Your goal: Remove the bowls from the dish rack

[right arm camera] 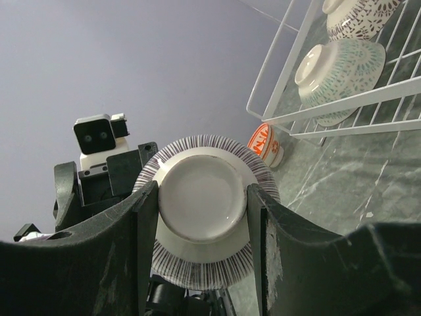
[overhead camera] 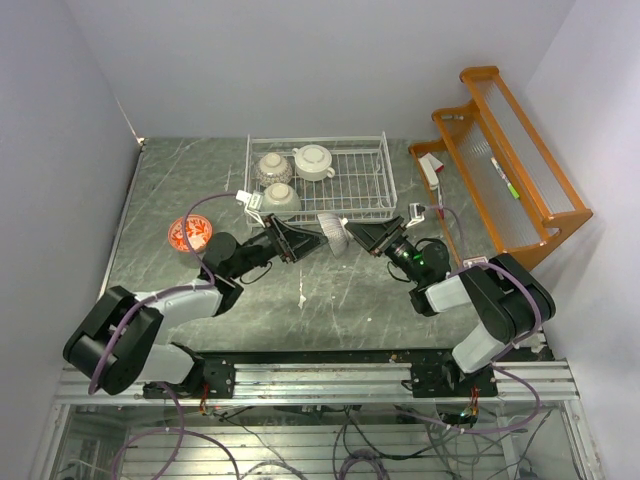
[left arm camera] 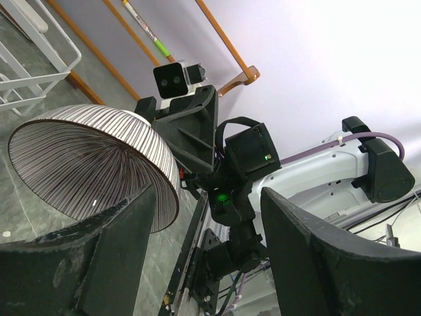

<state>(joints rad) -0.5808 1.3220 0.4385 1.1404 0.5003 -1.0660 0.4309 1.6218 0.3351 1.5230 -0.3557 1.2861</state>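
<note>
My right gripper (overhead camera: 352,236) (right arm camera: 202,192) is shut on the foot of a purple-striped bowl (overhead camera: 333,236) (right arm camera: 197,217), holding it on its side above the table in front of the dish rack (overhead camera: 390,185) (right arm camera: 329,108). Facing it, my left gripper (overhead camera: 308,241) (left arm camera: 207,194) is open; the bowl's rim (left arm camera: 92,164) reaches just past its left finger, nothing is clamped. Three bowls sit in the rack: a dark-patterned one (overhead camera: 273,167) (right arm camera: 358,16), a green-patterned one (overhead camera: 281,196) (right arm camera: 339,72), and a white one with a handle (overhead camera: 313,161). A red-marked bowl (overhead camera: 190,234) (right arm camera: 264,145) stands on the table to the left.
An orange wooden shelf (overhead camera: 510,170) (left arm camera: 223,39) stands at the right against the wall, with a pen on it. White walls close in the left, back and right of the dark marble table (overhead camera: 340,300). Cables run along both arms.
</note>
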